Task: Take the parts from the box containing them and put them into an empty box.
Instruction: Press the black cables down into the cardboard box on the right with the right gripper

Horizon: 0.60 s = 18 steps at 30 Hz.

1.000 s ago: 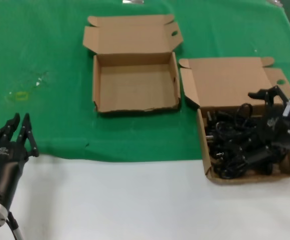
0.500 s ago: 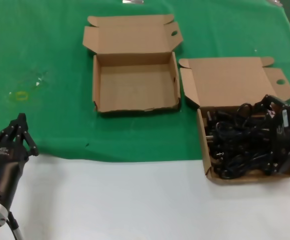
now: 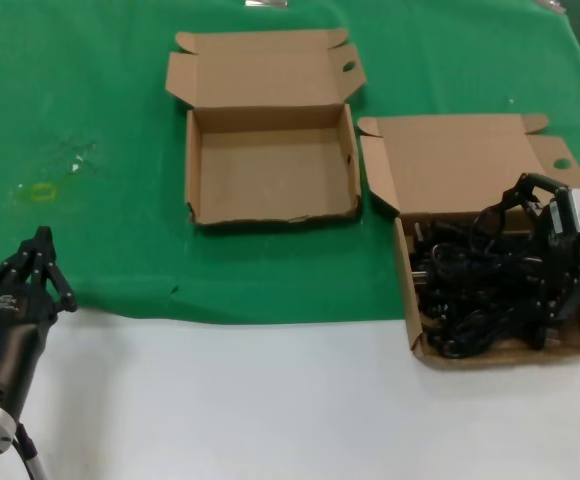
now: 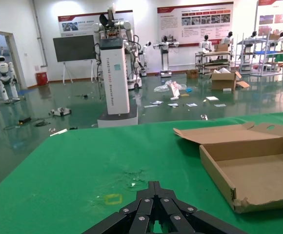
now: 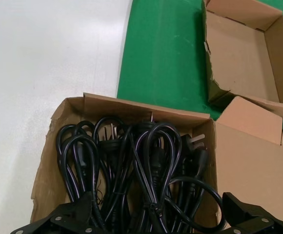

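The left gripper (image 3: pixel 38 262) waits at the near left of the worktop (image 3: pixel 270 400), over the edge of the green mat (image 3: pixel 90 100), its fingers (image 4: pixel 153 204) drawn together to a point. Further along, the empty box (image 3: pixel 270 165) sits open on the mat, lid folded back. To its right, just beside it, the full box (image 3: pixel 470 160) holds the power cords (image 3: pixel 470 285), a black tangle of coils filling its tray. The right gripper (image 3: pixel 560 265) is just above the cords at the tray's right side, fingers (image 5: pixel 63 219) spread apart.
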{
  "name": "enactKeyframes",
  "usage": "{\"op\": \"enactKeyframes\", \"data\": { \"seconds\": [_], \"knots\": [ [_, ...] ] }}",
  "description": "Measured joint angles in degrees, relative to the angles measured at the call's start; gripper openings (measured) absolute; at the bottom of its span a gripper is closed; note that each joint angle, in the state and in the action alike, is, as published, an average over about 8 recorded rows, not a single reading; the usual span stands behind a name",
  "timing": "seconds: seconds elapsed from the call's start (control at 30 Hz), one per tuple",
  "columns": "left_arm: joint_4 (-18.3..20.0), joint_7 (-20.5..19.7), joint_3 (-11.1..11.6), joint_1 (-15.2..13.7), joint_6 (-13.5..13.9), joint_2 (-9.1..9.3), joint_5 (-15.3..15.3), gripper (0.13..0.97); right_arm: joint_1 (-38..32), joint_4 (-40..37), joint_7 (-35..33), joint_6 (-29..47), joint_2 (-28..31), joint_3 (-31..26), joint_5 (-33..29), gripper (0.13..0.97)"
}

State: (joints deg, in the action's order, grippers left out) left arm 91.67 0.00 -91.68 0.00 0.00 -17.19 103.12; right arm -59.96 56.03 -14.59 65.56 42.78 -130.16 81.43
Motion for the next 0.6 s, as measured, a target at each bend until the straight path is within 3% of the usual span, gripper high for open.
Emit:
{"op": "enactKeyframes", "data": {
  "seconds": [0.23, 0.6],
  "knots": [
    [0.0, 0.0, 0.0, 0.0, 0.0, 0.00, 0.0, 0.144, 0.3, -1.9, -1.5, 0.8, -1.3, 1.7, -1.3, 0.943],
    [0.0, 0.0, 0.0, 0.0, 0.0, 0.00, 0.0, 0.144, 0.6, -3.6, -2.6, 1.8, -1.9, 3.6, -3.0, 0.807]
  ]
}}
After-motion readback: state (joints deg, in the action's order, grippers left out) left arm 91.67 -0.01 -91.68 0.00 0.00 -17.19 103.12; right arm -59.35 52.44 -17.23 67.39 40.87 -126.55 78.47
